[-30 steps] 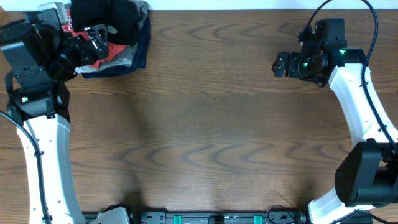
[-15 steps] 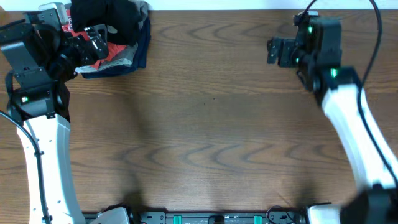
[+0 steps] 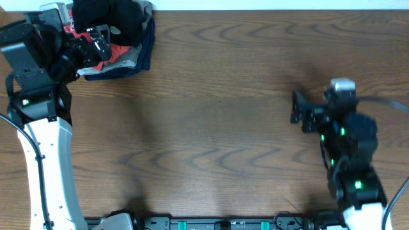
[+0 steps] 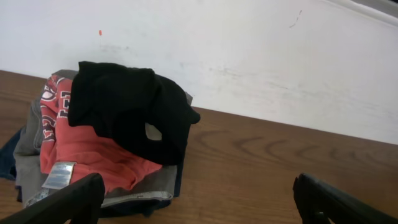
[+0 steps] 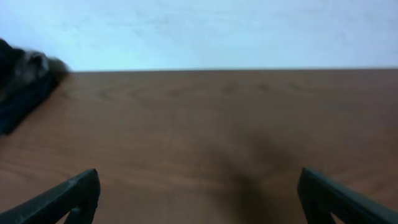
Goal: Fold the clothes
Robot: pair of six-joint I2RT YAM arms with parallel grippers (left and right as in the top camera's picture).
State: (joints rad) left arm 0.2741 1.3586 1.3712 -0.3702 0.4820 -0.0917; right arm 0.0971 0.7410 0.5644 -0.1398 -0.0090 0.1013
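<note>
Item: the clothes [image 3: 114, 18], one black top, soft fabric by the look, lying crumpled in the upper left of the overhead frame. It rests on a folded red shirt [image 4: 84, 152] with white lettering, which sits over a grey garment [image 4: 146, 186] and a navy garment [image 3: 147, 45], all at the far edge of the table [image 3: 217, 134] against a white wall [image 4: 261, 50]. Condition: bunched and unfolded, with one rounded opening showing pale near its middle in the left wrist view; sleeves and hem cannot be told apart, and no logo or tag is visible. Handling, by judgement: light and limp with no stiffness of its own, likely to drape and sag from any single hold; not fragile, and may drag the red shirt along if pinched too deep. Suggested hold: a shallow pinch on the raised fold at the upper left of the black mass, or on the edge overhanging at its lower right, taking black fabric only. Left gripper [image 4: 196, 202]: fingers spread wide with nothing between them, near the folded garments and facing them. Right gripper [image 5: 199, 196]: likewise spread and empty, over bare wood at the right of the overhead frame, well apart from the clothes, which show only as a dark blur at the upper left of its own view
</note>
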